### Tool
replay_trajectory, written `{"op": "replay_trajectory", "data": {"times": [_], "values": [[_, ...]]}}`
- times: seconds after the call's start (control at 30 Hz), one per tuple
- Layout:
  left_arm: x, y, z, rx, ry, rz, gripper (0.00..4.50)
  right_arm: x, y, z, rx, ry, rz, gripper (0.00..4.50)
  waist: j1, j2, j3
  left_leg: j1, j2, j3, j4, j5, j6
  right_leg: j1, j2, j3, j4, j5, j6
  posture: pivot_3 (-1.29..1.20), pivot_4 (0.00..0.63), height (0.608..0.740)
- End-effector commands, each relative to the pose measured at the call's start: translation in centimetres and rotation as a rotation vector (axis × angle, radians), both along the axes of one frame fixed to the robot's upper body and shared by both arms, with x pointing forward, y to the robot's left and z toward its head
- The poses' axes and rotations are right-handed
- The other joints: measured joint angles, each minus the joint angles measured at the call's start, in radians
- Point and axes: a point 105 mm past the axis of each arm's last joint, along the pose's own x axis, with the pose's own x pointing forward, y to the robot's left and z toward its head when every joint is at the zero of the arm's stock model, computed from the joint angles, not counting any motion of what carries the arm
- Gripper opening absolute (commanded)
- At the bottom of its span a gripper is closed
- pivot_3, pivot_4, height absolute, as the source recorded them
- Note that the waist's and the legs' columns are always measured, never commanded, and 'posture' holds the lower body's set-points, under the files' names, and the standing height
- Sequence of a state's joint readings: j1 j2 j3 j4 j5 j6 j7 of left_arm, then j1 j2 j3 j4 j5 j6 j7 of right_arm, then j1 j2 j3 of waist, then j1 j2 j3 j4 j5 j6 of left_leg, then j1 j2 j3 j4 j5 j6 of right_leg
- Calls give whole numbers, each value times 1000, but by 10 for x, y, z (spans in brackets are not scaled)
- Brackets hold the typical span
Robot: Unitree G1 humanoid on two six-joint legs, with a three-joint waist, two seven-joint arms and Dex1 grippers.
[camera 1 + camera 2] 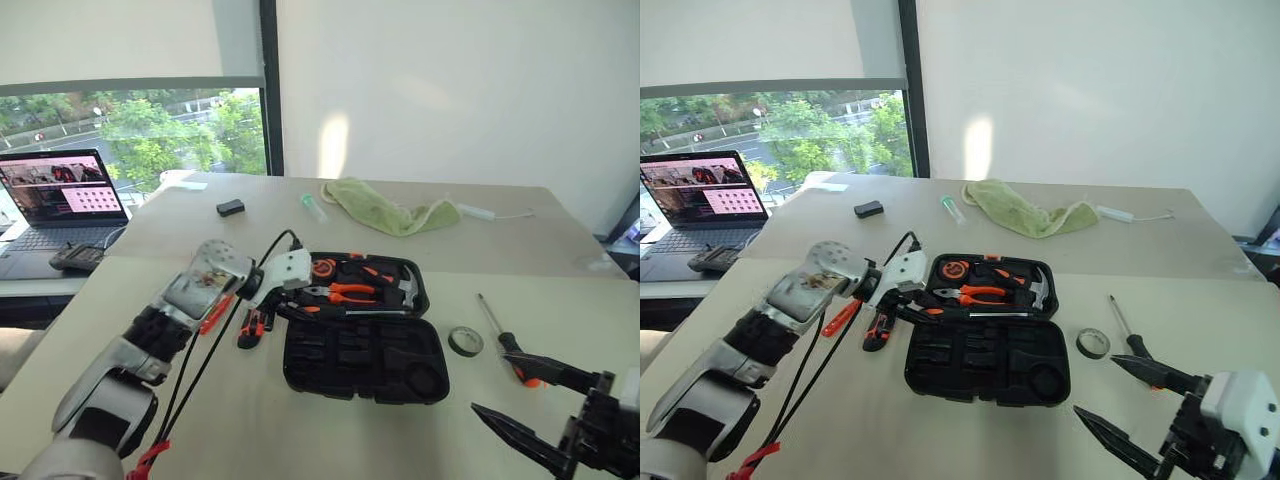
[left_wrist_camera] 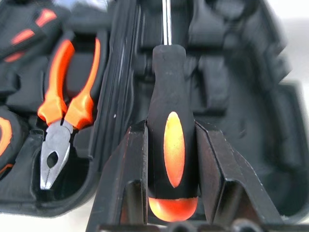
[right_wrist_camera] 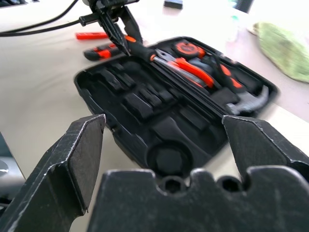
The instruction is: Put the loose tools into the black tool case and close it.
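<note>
While the black plastic hinged tool case (image 1: 362,330) lies open mid-table to receive tools, the left gripper (image 2: 171,159) pinches a long black-and-orange-handled screwdriver (image 2: 170,130) over its moulded slots, and the right gripper (image 1: 535,400) waits spread near the table's right edge.

My two head views look forward and down across the counter (image 1: 300,440) from its near edge toward the far wall, set slightly apart and sharing one scene. My left wrist view looks along my left tool (image 2: 171,159), very close over the black tool case (image 2: 251,96). My right wrist view looks slantingly down between the fingers of my right tool (image 3: 164,145), from farther back. All four views share the open case, seen from different sides by the two wrist views.
</note>
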State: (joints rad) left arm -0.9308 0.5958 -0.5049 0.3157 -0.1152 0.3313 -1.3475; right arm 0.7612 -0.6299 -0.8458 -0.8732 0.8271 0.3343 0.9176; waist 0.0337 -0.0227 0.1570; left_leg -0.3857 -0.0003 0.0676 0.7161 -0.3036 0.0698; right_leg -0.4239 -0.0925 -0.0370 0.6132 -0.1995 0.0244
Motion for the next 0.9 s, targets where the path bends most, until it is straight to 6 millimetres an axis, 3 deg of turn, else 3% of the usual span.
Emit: {"op": "replay_trajectory", "data": {"times": [0.03, 0.33, 0.83, 0.87, 0.9], "values": [[6, -1, 2, 56, -47, -34, 874, -6, 1, 10, -21, -52, -11, 4500, 0, 0, 0, 0, 0, 0, 0, 0, 0, 0, 0, 0, 0, 0, 0, 0, 150, 740], [17, -1, -18, 119, -16, 36, 874, -12, 7, 11, -16, -53, -39, 4500, 4, 0, 0, -1, 0, -1, 1, 0, 1, -1, -1, -1, 0, -1, 1, 0, 150, 740], [19, 0, -16, 112, -5, 108, 874, -10, 5, 11, -15, -56, -31, 4500, 4, 0, 0, -2, 0, -2, 4, -1, 1, 0, -1, -1, 2, 0, 1, 0, 150, 740], [17, -2, -11, 87, -9, 86, 1890, -10, 4, 11, -17, -55, -29, 4500, 4, 0, 0, -2, 0, -2, 4, -1, 1, 0, -1, -1, 2, 0, 1, 0, 150, 740], [15, -3, -8, 70, -11, 69, 2103, -10, 4, 11, -18, -55, -28, 4500, 5, 0, 0, -2, 0, -2, 4, -1, 1, 0, -1, -1, 2, 0, 1, 0, 150, 740]]}}
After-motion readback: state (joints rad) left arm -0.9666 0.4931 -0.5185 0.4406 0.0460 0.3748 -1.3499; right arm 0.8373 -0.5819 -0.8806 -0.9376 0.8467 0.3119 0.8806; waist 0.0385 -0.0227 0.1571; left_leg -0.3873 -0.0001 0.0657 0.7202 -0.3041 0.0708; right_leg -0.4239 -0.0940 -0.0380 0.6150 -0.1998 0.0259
